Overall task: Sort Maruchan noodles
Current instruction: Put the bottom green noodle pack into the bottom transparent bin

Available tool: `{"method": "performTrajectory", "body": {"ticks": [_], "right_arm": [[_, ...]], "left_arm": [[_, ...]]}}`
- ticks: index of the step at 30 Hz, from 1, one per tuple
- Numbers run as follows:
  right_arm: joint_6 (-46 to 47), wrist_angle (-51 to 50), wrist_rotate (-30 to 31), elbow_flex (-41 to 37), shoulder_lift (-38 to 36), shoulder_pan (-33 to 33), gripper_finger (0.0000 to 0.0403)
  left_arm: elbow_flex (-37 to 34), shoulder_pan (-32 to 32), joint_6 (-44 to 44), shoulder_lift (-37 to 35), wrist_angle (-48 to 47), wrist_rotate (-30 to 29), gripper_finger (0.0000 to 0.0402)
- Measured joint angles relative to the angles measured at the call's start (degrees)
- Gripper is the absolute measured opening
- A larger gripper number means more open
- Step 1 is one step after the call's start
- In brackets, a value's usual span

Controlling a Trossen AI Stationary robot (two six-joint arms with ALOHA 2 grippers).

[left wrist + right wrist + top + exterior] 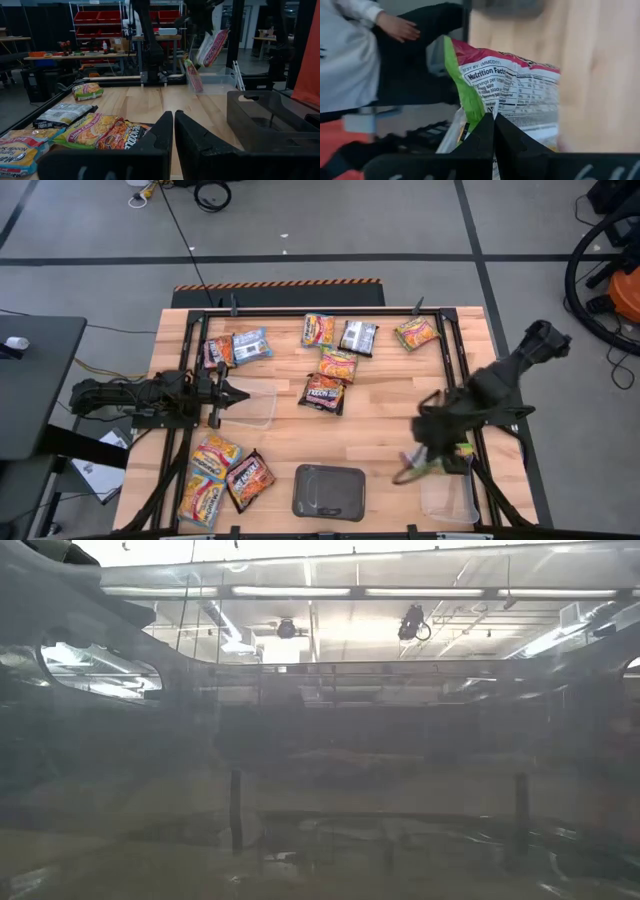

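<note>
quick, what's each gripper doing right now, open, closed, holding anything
Left gripper: shut, holding nothing, held still over a clear tub.
Right gripper: shut on a noodle packet with a green and red edge.

Bench [380, 430]: pale wood w/ black frame. Packet [520, 95] in right gripper [493, 117]: green edge, red top, white back w/ black print. Far-edge packets: blue-silver [251, 344], black-silver [358, 336], orange-yellow [318, 330]. Tray [328, 491] at near edge: grey.

Low view hazy, glaring ceiling lights; right wrist view blurred.
</note>
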Motion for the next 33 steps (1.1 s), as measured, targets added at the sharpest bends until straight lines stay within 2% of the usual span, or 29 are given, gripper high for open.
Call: {"method": "performTrajectory", "body": {"ticks": [8,15,22,33], "right_arm": [[22.6,13.5,3.2,-12.6,-5.7,17.1,0.0007],[34.0,30.0,5.4,-23.8,-4.4,24.2,0.0007],[35.3,41.3,7.8,-28.8,-2.0,25.1,0.0007],[32.7,41.6,6.2,-28.9,4.9,25.4,0.0014]], "left_arm": [[0.0,0.0,0.0,0.0,0.0,0.0,0.0025],[0.0,0.0,0.0,0.0,0.0,0.0,0.0025],[0.0,0.0,0.0,0.0,0.0,0.0,0.0025],[0.0,0.0,0.0,0.0,0.0,0.0,0.0025]]}}
